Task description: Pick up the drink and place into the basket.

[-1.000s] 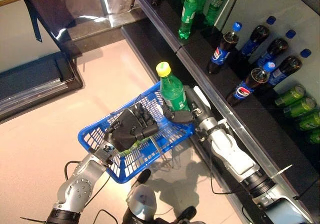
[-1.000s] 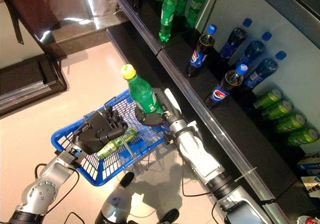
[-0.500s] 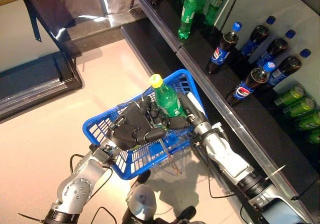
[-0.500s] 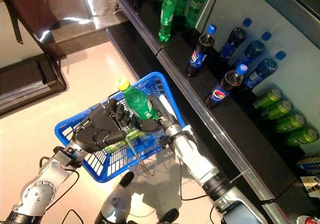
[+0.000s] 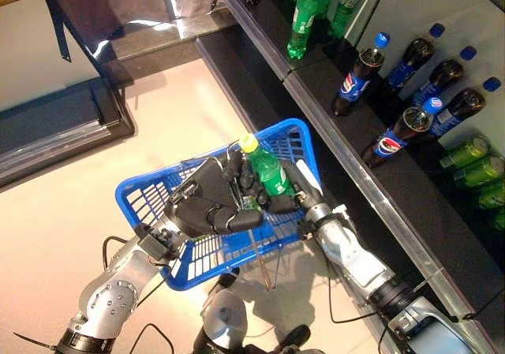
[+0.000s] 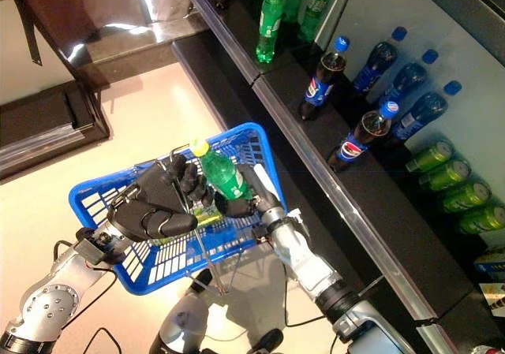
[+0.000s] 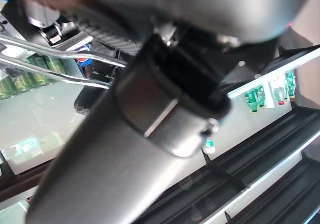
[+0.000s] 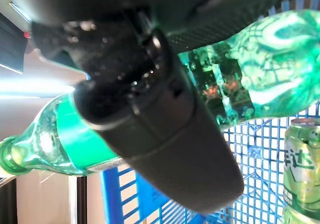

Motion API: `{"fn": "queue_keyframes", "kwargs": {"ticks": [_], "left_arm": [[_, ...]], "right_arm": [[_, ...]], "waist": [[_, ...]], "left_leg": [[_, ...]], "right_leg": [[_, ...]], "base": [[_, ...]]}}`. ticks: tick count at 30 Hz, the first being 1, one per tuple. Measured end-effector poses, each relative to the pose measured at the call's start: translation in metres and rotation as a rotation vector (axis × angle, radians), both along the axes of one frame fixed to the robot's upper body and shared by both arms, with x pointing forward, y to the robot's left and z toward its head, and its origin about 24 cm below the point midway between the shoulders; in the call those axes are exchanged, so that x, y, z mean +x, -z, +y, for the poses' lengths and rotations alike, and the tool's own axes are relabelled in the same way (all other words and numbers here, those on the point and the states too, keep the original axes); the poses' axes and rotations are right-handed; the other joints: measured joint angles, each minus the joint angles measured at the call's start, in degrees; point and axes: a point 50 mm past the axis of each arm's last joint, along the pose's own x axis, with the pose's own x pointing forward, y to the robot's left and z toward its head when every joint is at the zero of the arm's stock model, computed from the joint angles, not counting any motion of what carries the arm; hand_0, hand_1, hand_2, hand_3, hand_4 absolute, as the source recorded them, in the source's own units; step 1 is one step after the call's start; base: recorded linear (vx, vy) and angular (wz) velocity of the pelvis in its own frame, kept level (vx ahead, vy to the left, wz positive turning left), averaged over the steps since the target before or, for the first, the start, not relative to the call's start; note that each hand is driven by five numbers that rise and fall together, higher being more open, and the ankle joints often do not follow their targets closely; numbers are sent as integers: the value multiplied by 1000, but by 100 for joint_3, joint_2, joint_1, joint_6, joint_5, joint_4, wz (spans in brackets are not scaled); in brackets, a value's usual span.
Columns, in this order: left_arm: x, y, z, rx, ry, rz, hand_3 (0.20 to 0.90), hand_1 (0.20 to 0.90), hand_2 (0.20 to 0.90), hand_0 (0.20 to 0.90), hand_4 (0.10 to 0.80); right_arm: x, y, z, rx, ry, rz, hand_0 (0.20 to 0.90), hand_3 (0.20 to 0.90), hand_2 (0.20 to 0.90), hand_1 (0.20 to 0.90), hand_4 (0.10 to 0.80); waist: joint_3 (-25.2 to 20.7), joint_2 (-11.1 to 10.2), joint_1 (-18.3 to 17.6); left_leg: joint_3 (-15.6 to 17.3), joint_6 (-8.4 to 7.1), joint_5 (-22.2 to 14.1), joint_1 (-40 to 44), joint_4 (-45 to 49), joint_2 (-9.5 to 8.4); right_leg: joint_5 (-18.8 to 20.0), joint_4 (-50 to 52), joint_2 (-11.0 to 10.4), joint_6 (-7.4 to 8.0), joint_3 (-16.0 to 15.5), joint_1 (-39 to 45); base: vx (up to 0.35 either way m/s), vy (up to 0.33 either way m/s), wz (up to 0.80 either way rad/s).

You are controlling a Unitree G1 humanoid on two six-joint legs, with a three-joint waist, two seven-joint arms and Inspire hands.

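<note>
Lowered since before, the green bottle (image 5: 268, 169) sits clasped in the right hand (image 5: 282, 204) over the blue basket (image 5: 293, 133) (handle held up by the curled left hand (image 5: 207, 208)).

Basket (image 5: 150, 204) was blue plastic lattice with bare metal wire handles; drink (image 5: 268, 173) was glossy translucent green plastic; floor (image 5: 71, 212) was smooth, glossy.

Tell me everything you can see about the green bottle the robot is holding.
The green bottle is clear green plastic with a yellow cap and a green label band. It is tilted, cap pointing away from the robot, and is held over the blue basket. The right hand is curled round its lower body. A green can lies on the basket floor beneath it.
</note>
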Motion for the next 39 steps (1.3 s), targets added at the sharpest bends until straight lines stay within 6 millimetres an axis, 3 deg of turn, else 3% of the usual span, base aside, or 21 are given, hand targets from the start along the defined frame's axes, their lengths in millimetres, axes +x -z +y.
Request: {"fn": "queue_keyframes", "kwargs": {"ticks": [13,23,30,39], "left_arm": [[-9,-22,-2,-13,52,-132,200,300,300,300,100],[-10,-26,1,-10,52,-162,200,300,300,300,100],[-11,-26,0,-7,81,-178,200,300,300,300,100],[-13,-29,0,11,129,-212,200,300,300,300,100]], "right_arm": [[-12,23,0,127,30,98,300,200,300,300,100],[-13,32,0,132,39,122,300,200,300,300,100],[-13,32,0,-94,17,21,300,200,300,300,100],[8,11,-8,-438,-10,-134,300,200,300,300,100]], "waist": [[0,0,-7],[0,0,-4],[0,0,10],[0,-1,177]], "left_leg": [[14,1,-1,-9,-4,-3],[17,1,-1,-8,-3,-9],[14,0,-1,-7,-3,-8],[-7,0,0,3,2,-12]], "right_leg": [[0,0,-8,0,11,-21],[0,0,-16,1,12,-20],[0,0,-14,1,11,-18],[-1,0,-10,2,-5,9]], "base": [[0,0,0],[0,0,0],[0,0,0],[9,-8,1]]}}
